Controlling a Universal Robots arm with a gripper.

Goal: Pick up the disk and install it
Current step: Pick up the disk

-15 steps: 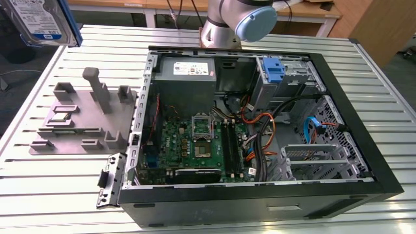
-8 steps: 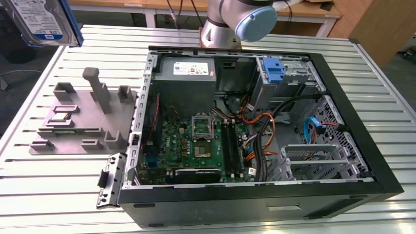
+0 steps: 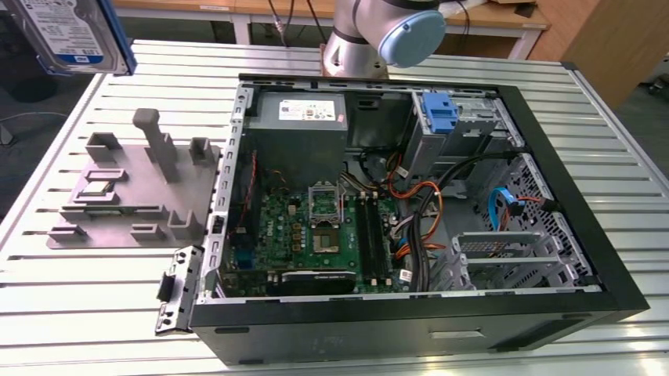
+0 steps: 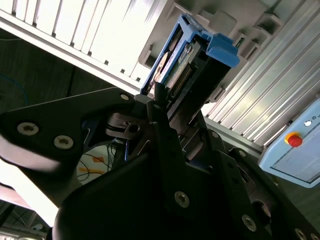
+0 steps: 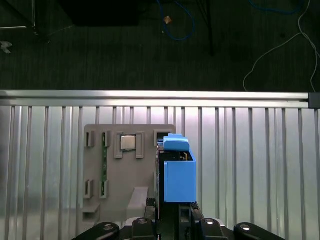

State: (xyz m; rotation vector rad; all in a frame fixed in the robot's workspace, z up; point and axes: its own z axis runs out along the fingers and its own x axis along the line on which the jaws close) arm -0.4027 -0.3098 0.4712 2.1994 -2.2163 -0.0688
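While the black gripper [image 4: 165,102] clamps the silver-grey metal hard disk [image 3: 74,35] by its blue plastic bracket, high above the ribbed metal table [image 3: 94,282] near the grey parts fixture [image 3: 125,196], pick-up looks done. Installing calls for squaring it with the open black computer case [image 3: 418,329].

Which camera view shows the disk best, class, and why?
The exterior view: the disk shows its broad labelled face there, though cut by the frame edge. Both wrist views show it edge-on, mostly its blue bracket.
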